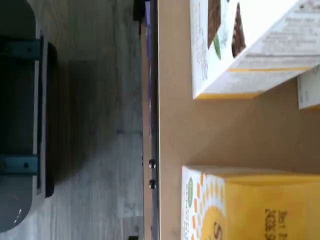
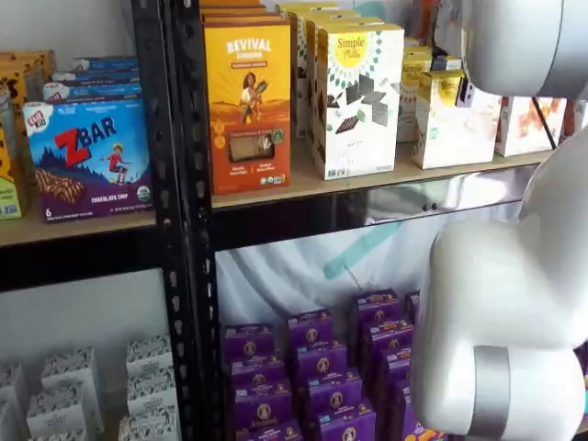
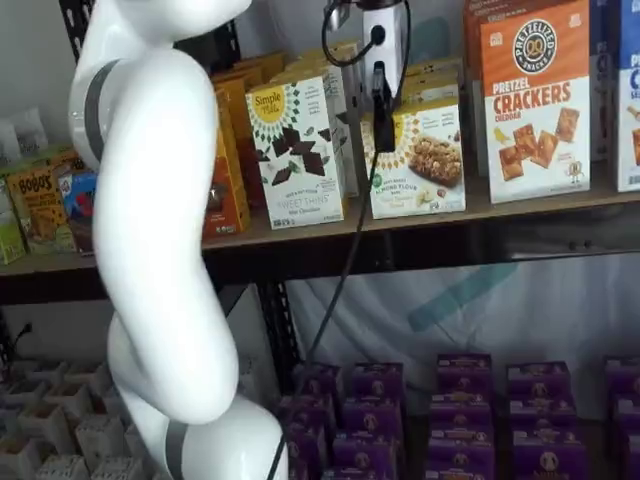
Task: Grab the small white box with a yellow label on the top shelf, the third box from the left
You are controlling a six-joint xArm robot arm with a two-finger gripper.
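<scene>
In the wrist view, the tan board of the top shelf (image 1: 200, 130) is seen from above, with its dark front rail running along one edge. The small white box (image 1: 250, 205) stands on that board, and its yellow side panel and a round green mark are turned towards the camera. The taller white box with dark cracker pictures (image 1: 240, 40) stands beside it on the same board, with a bare strip of shelf between the two. A dark mount with teal brackets (image 1: 20, 115) is seen over the grey floor. No fingers are shown here.

In a shelf view, the small white box (image 2: 450, 119) is found at the upper right of the frame, on the top shelf (image 2: 303, 188), right of the taller white box (image 2: 356, 96) and the orange box (image 2: 248, 106). The white arm (image 2: 514, 303) covers the right side of the frame.

In a shelf view, the gripper (image 3: 382, 140) hangs from the top centre of the frame with a cable beside it. Only one black finger is made out, overlapping the left edge of the small white box (image 3: 425, 160) just behind it. Nothing is held, and the jaws are taken to be spread wide. The box rests on the top shelf (image 3: 400, 225), left of the orange pretzel cracker box (image 3: 535, 100).
</scene>
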